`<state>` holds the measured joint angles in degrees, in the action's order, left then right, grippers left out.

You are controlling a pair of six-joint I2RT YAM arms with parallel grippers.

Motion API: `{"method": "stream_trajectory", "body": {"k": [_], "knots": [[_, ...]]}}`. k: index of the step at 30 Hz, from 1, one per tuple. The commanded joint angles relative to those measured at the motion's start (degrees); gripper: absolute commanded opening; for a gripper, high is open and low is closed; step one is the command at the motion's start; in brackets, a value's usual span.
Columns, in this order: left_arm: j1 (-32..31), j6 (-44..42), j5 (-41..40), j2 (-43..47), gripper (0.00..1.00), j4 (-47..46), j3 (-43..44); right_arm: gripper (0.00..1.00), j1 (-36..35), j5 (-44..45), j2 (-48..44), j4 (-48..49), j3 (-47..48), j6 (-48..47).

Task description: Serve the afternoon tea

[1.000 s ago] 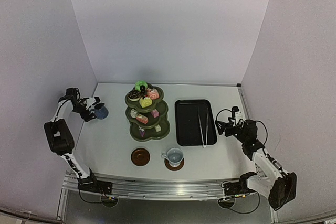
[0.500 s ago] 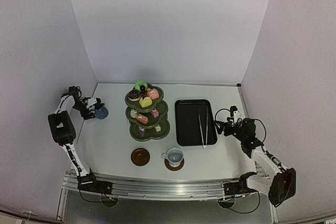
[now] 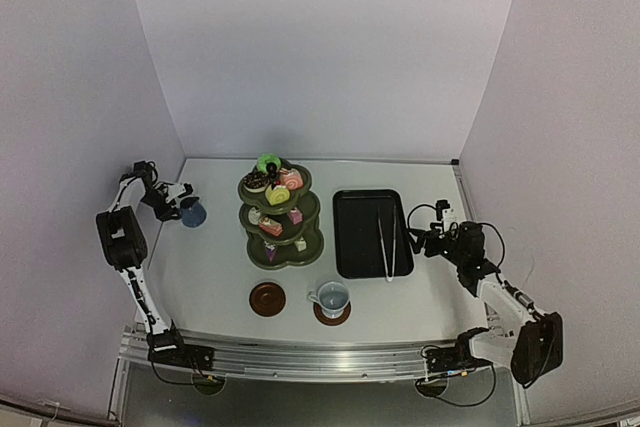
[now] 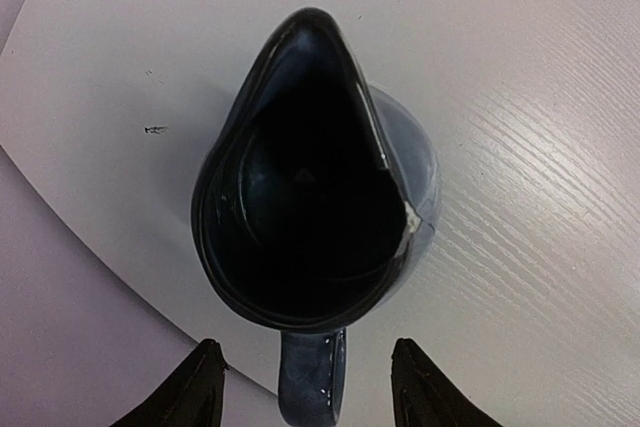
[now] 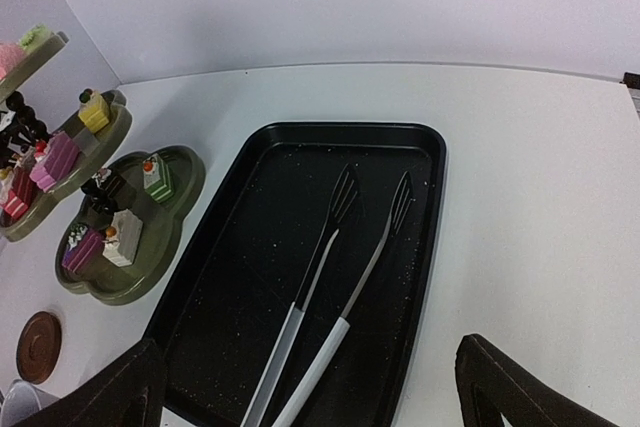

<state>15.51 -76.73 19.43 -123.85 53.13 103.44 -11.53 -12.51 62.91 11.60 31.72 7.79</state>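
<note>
Dark-blue cup (image 4: 315,177), its handle inside the parted left hand (image 4: 306,349); right hand (image 5: 310,342) spread wide.

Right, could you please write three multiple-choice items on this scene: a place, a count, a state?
1. Where are the metal tongs? A in a gripper; B in the black tray; C on the floor.
2. How many brown saucers carry a cup? A one; B two; C none.
3. The left gripper at the dark-blue cup's handle is: A shut on it; B holding tongs; C open.
Answers: B, they lie in the tray; A, only the white cup sits on one; C, fingers flank the handle with gaps.
</note>
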Motion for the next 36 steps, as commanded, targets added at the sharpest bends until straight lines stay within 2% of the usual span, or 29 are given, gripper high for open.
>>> {"method": "stream_trajectory", "body": {"k": [1,3,8,10,13,16,17,22,26,32,36], "knots": [[1.11,-0.65,-2.05,-1.89,0.53,2.24,0.92,0.98,0.12,-0.94,0.82,1.32,2.7,0.37],[1.06,-1.26,-2.5,-2.25,0.49,3.44,1.18,0.98,0.11,-1.26,1.06,1.32,2.92,0.49],[0.94,-2.29,-3.98,-2.27,0.46,4.09,0.11,0.98,0.15,-1.18,0.76,1.24,3.35,0.33],[0.79,-2.23,-4.39,-2.27,0.41,3.85,-0.23,0.98,0.14,-1.03,0.44,1.23,3.37,0.23],[0.01,-2.27,-5.07,-2.14,0.28,3.89,-0.95,0.98,0.11,-0.94,0.09,1.23,3.45,0.23],[-0.99,-1.78,-5.87,-1.97,0.04,5.11,-0.82,0.98,0.11,-0.76,-0.45,1.11,3.61,0.24],[-1.18,-1.4,-6.1,-1.82,0.01,5.32,-0.74,0.98,0.15,-0.69,-0.71,1.0,3.73,0.28],[-1.17,2.7,-5.59,-0.69,0.0,8.6,1.59,0.98,0.12,-1.02,-2.22,-0.29,4.71,0.34],[-1.61,4.64,-1.51,4.98,0.0,12.38,-0.27,0.98,0.11,-1.36,-3.81,-1.21,5.33,0.56],[-6.77,6.3,1.67,21.63,0.0,13.67,-13.83,0.98,0.12,-1.65,-5.68,-3.07,6.94,1.44],[-14.19,11.15,0.14,33.16,0.0,14.43,-24.2,0.98,0.12,-0.12,-6.23,-4.55,7.73,3.71]]}}
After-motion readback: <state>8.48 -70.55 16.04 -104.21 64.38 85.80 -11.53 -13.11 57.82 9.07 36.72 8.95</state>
